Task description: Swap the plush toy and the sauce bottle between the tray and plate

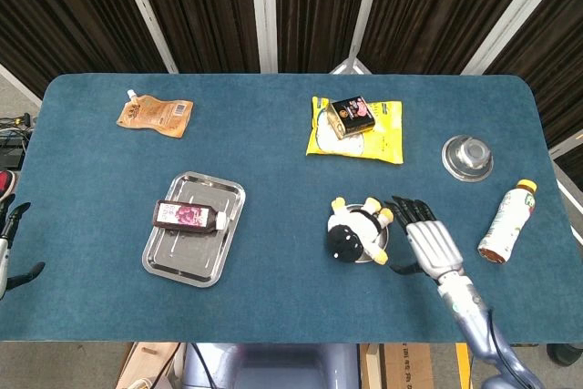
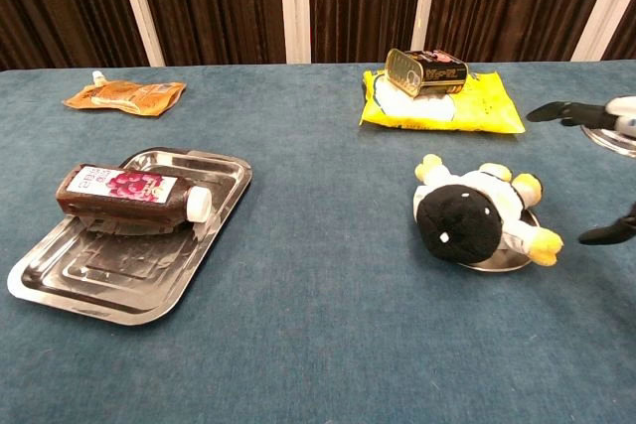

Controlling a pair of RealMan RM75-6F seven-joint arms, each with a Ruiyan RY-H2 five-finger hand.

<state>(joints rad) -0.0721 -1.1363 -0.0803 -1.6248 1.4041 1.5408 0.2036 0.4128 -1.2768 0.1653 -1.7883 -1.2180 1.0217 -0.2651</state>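
On my left, the dark-red sauce bottle lies across the rectangular steel tray; to my right, the black-and-white plush toy lies on the small round metal plate. Behind it, a printed tin sits on the yellow snack bag. My right hand hovers just right of the toy.
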